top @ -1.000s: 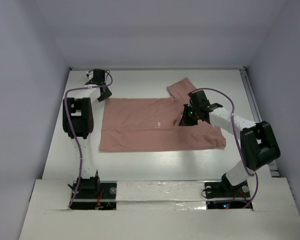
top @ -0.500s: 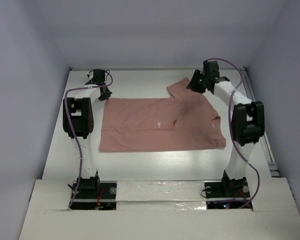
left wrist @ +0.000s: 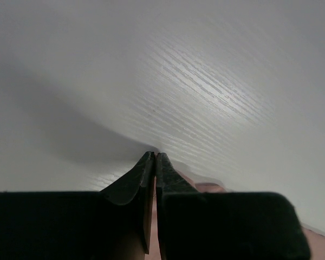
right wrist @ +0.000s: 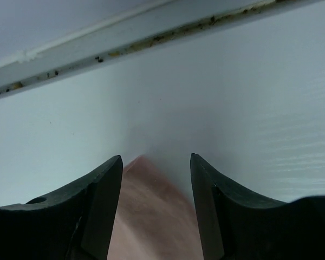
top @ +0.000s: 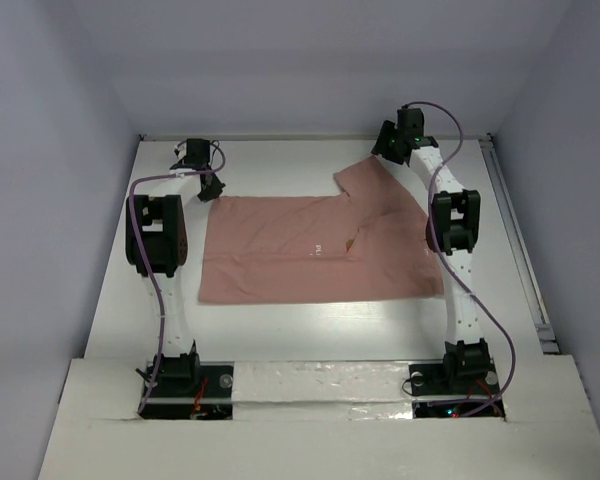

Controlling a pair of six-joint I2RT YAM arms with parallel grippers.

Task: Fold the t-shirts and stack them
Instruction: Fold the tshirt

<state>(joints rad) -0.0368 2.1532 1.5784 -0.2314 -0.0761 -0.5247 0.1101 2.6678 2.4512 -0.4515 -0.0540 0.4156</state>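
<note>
Twin white-and-black arms trailing purple cables.
The left arm (top: 170,300) and the right arm (top: 461,300) share slim white tubular links, chunky black joint housings and black bases bolted at the near edge of the white counter (top: 310,330); a thin purple cable loops along each. The left gripper (left wrist: 155,157) and the right gripper (right wrist: 154,162) carry matte black, tapered fingers (right wrist: 97,206).
</note>
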